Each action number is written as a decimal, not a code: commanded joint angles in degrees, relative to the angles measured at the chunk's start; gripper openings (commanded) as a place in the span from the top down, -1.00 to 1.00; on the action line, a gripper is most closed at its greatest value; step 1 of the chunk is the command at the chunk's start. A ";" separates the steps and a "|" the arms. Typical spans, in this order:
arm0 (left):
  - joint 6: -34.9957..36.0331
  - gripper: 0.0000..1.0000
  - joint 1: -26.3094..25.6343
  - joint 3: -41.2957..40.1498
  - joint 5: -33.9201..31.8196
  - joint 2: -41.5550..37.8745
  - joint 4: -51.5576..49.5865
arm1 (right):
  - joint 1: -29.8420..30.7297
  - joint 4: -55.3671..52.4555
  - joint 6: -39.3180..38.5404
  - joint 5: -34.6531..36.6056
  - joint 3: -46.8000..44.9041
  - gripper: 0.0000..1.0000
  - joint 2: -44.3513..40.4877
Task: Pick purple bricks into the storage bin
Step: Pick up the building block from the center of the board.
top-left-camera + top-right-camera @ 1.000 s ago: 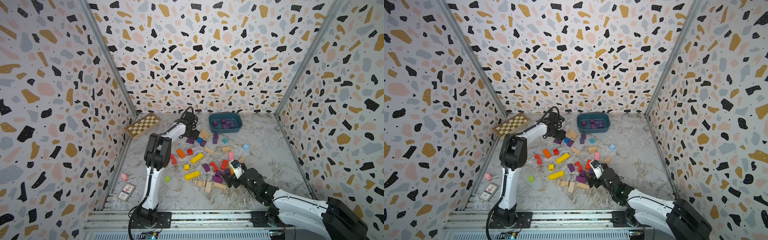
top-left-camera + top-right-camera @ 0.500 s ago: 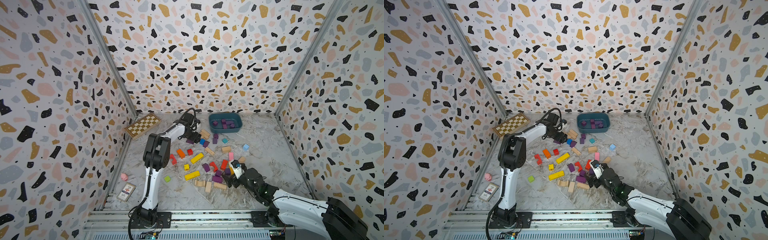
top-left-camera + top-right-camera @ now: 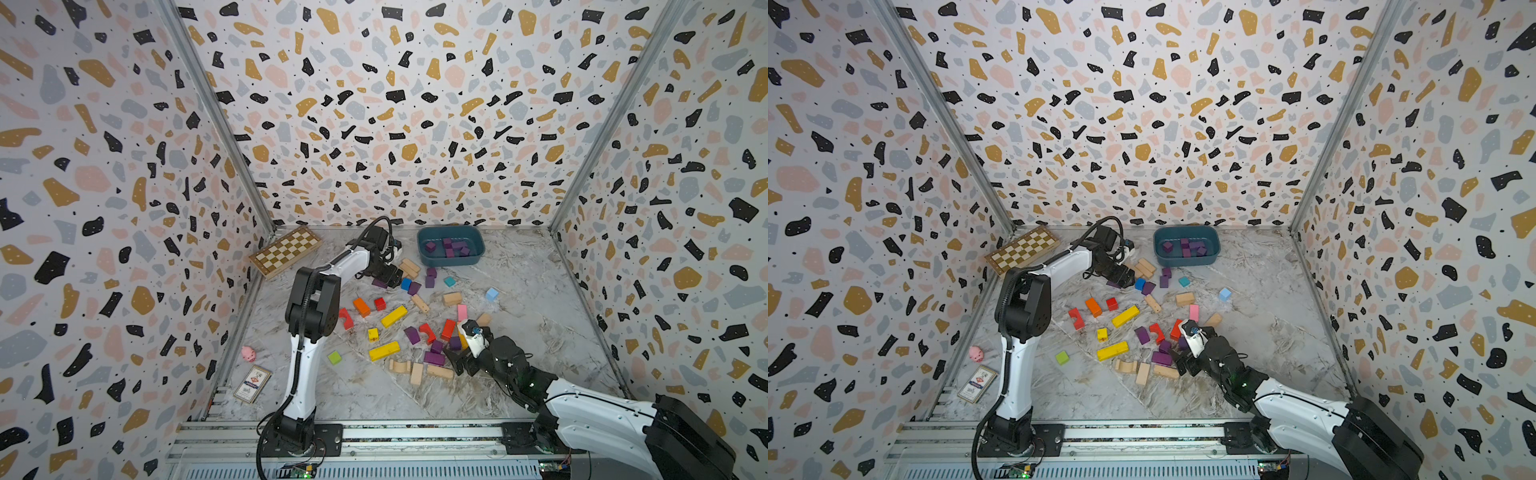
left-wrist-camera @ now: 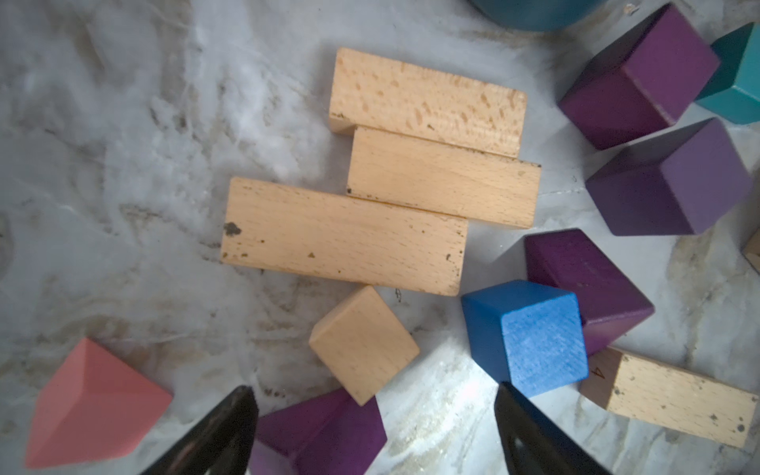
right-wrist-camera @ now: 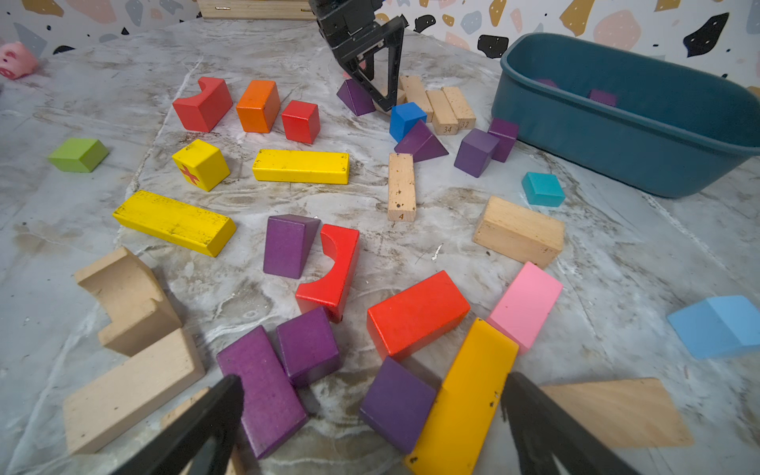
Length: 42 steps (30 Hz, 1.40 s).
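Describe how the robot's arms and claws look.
The left arm and right arm have white shells and black joint housings. A black cable runs along the left arm, looping at its wrist. The left claw and right claw each have two black, triangular, open-frame fingers.

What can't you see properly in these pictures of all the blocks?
- Storage bin, right wrist view: its near wall hides most of the purple bricks inside.
- Purple wedge, left wrist view: cut off by the picture's edge.
- Card box, in a top view: its print is too small to read.
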 commanded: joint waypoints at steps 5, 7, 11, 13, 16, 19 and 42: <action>-1.75 -0.79 0.08 -1.20 0.69 -1.34 -1.52 | 0.21 -0.29 0.08 0.24 1.80 -0.99 -0.88; -1.84 -0.79 0.11 -1.91 0.80 -1.78 -1.37 | 0.21 -0.33 0.10 0.24 1.80 -0.99 -0.85; -2.19 -0.79 0.08 -3.30 0.74 -2.70 -1.43 | 0.21 -0.33 0.10 0.24 1.80 -0.99 -0.87; -2.60 -0.78 0.10 -4.35 0.40 -3.37 -1.54 | 0.21 -0.29 0.09 0.24 1.80 -0.99 -0.86; -3.59 -0.79 0.08 -6.79 -0.16 -4.83 -1.00 | 0.20 -0.29 0.05 0.18 1.80 -0.99 -0.84; -4.51 -0.78 0.06 -9.00 -0.40 -6.13 -0.40 | 0.19 -0.29 0.10 0.17 1.80 -0.99 -0.77; -10.27 -0.03 0.07 -3.89 -8.55 -2.83 -4.52 | 0.21 -0.33 0.10 0.16 1.80 -0.99 -0.86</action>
